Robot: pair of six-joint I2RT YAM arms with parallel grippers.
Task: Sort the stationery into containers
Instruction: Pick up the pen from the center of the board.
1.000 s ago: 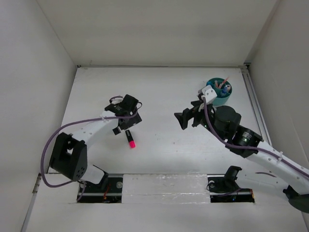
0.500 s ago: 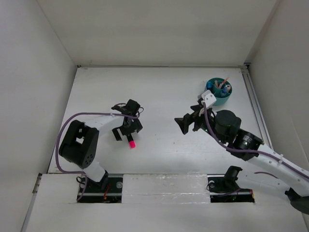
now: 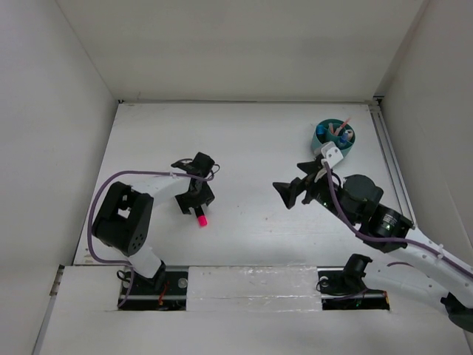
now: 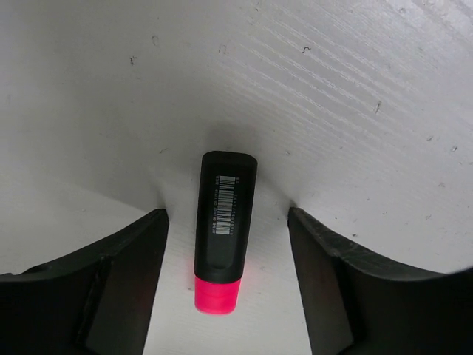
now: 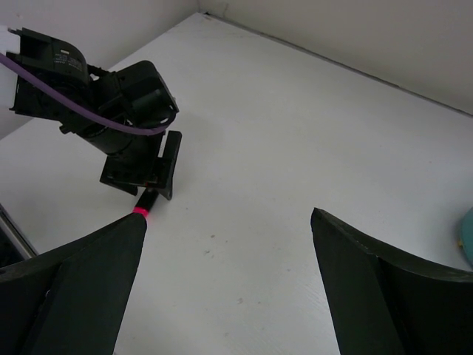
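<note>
A black marker with a pink cap (image 3: 199,216) lies flat on the white table. In the left wrist view the marker (image 4: 224,229) lies between my open fingers with a gap on each side. My left gripper (image 3: 194,201) is low over it. My right gripper (image 3: 290,194) is open and empty at mid-table. Its view shows the marker's pink cap (image 5: 140,214) beside my left gripper (image 5: 140,174). The round teal organiser (image 3: 335,140) stands at the back right with pencils and other stationery in it.
White walls (image 3: 44,148) close in the table on the left, back and right. A metal rail (image 3: 388,155) runs along the right edge by the organiser. The arm bases and a strip of tape (image 3: 251,281) sit at the near edge.
My left gripper has come down around the marker, which has not moved. My right gripper has drawn back from the organiser, toward the near edge.
</note>
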